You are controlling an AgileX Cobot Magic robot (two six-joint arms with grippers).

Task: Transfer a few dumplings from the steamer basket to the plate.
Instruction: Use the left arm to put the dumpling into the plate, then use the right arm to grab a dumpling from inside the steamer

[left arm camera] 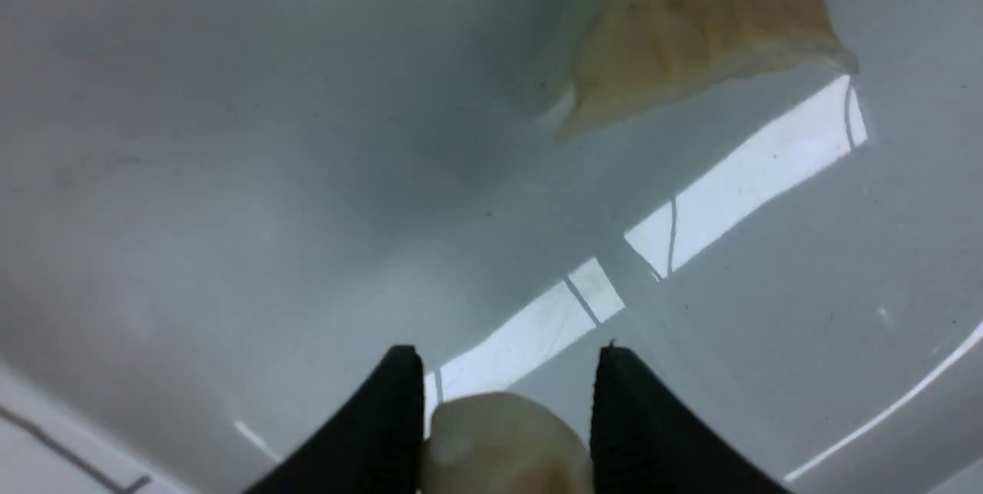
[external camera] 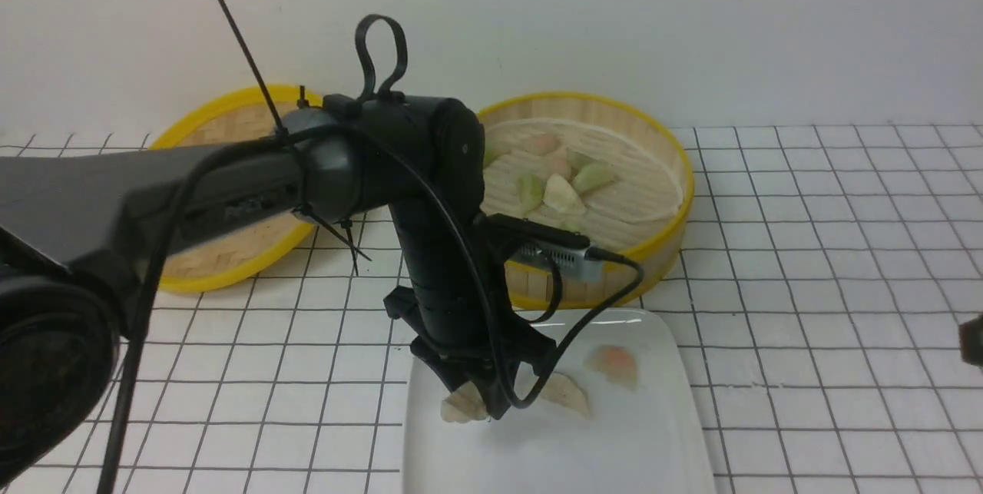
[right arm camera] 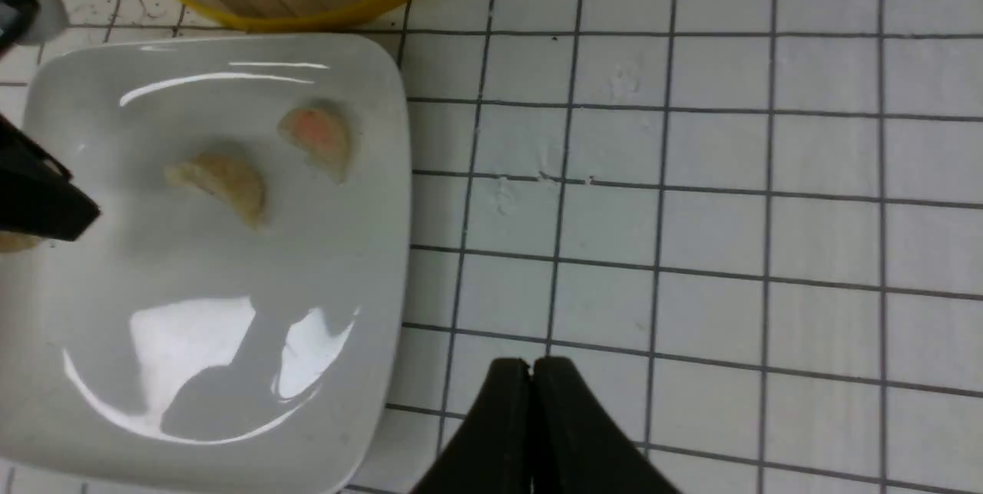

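Observation:
My left gripper [external camera: 488,409] [left arm camera: 507,352] is down over the near left part of the white plate [external camera: 614,455] [right arm camera: 230,402]. Its jaws stand apart around a beige-white dumpling [external camera: 463,406] [left arm camera: 503,440] that rests on the plate and touches one finger. Two more lie on the plate: a beige dumpling [external camera: 567,394] [right arm camera: 223,179] and a pinkish dumpling [external camera: 613,363] [right arm camera: 316,133]. Behind it, the steamer basket [external camera: 672,194] holds several green and pale dumplings [external camera: 563,194]. To the right of the plate, my right gripper [right arm camera: 530,363] hangs shut and empty over the tiles.
The flat woven lid [external camera: 223,263] with a yellow rim leans at the back left, partly behind my left arm. A white wall closes off the back. White gridded tiles [right arm camera: 729,210] run to the right of the plate.

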